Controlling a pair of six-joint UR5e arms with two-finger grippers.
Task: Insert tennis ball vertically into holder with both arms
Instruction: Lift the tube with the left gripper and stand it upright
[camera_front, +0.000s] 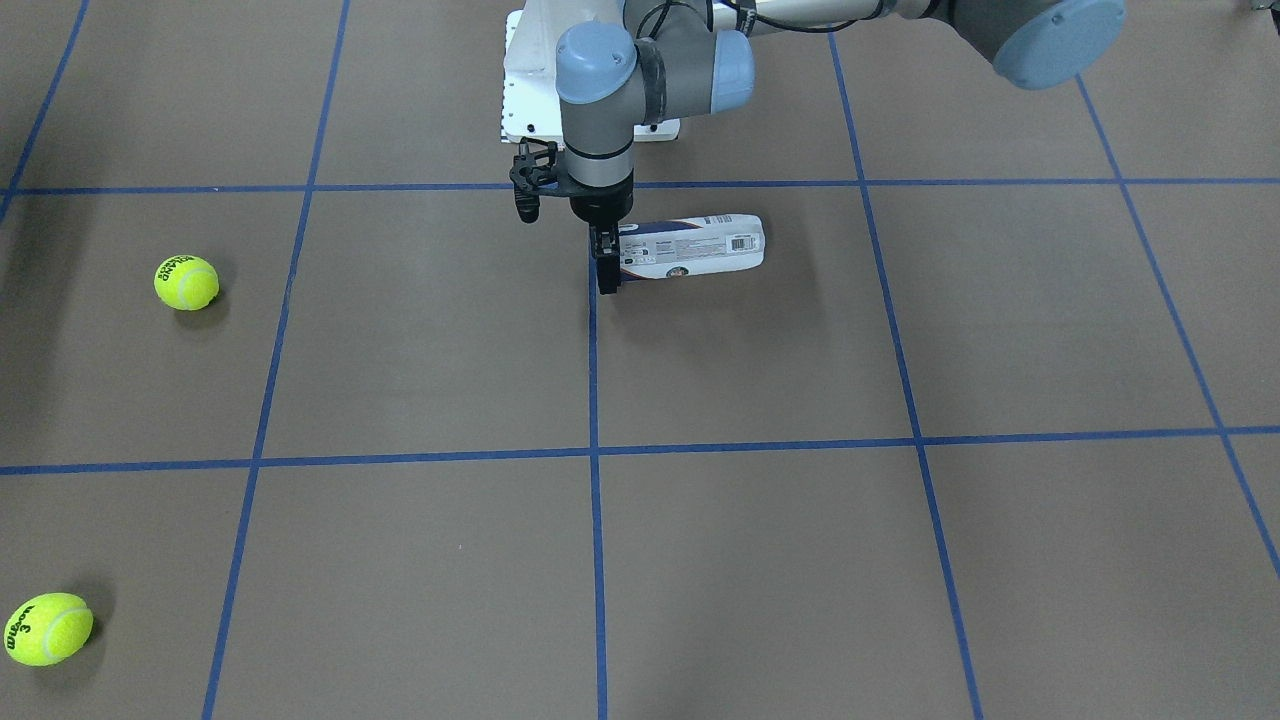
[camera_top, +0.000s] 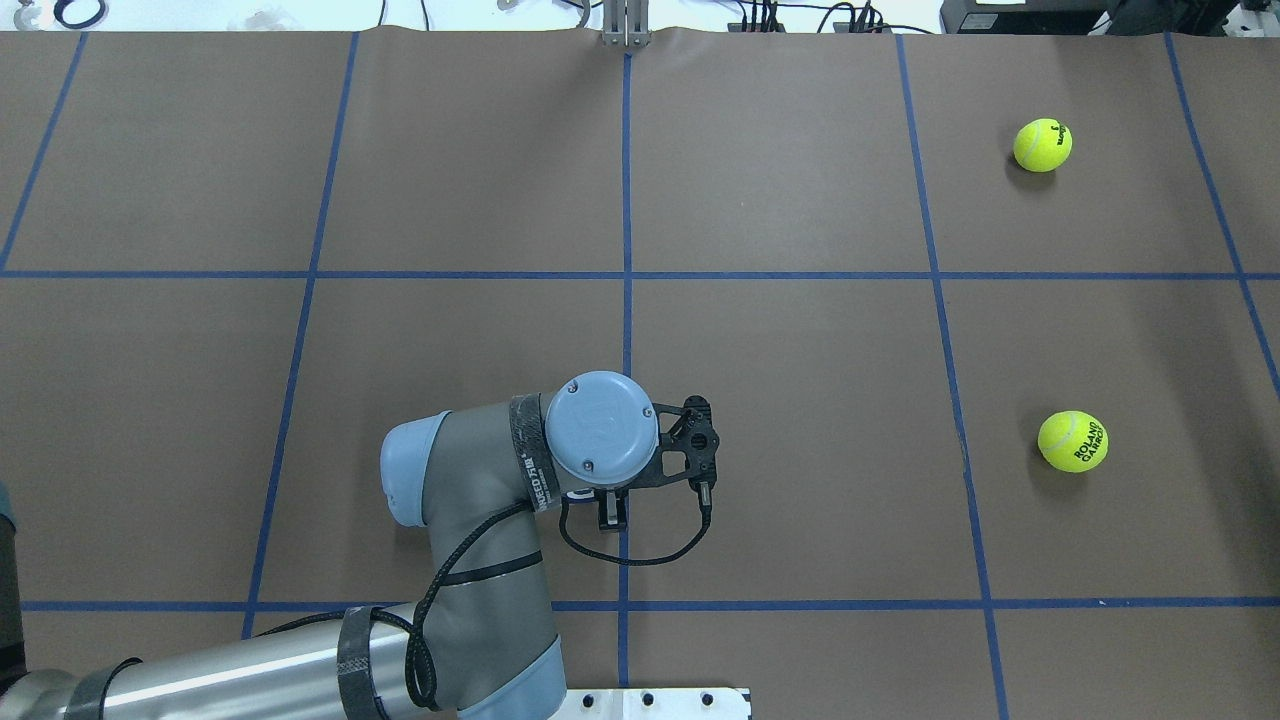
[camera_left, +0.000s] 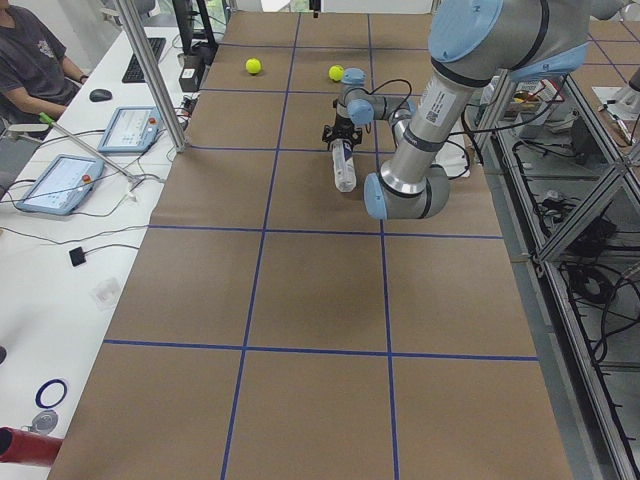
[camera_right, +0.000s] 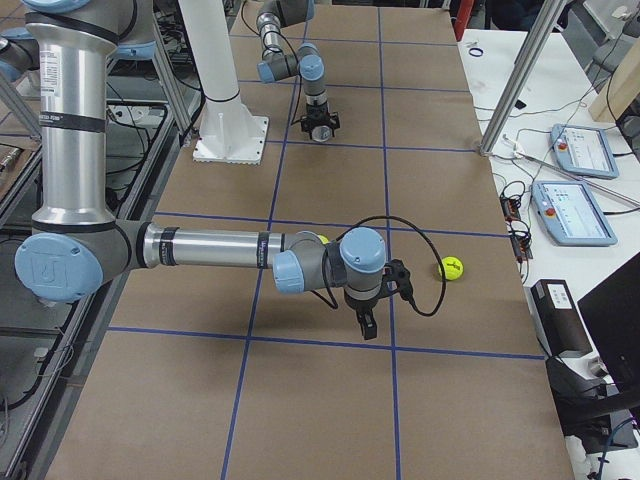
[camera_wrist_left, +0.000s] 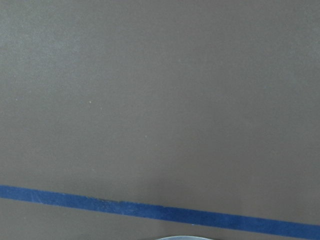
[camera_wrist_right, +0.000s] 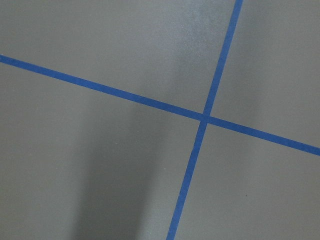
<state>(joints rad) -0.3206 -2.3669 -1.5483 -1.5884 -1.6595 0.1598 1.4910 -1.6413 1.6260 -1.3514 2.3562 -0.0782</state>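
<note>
The holder (camera_front: 700, 247) lies on its side on the brown table, label and barcode up; it also shows in the exterior left view (camera_left: 345, 170). My left gripper (camera_front: 605, 265) points straight down at the holder's end nearest the table's centre line. Its fingers stand apart, one on each side of that end, and it looks open. From overhead the left wrist hides the holder, and only the gripper (camera_top: 612, 512) shows. My right gripper (camera_right: 368, 328) hangs above the table near two tennis balls (camera_front: 186, 282) (camera_front: 48, 629); I cannot tell whether it is open or shut.
The white pedestal base (camera_front: 520, 100) stands just behind the left wrist. Blue tape lines (camera_wrist_right: 205, 118) grid the table. The balls lie far to the robot's right (camera_top: 1072, 441) (camera_top: 1042, 145). An operator's table with tablets (camera_left: 60, 185) runs along the far side.
</note>
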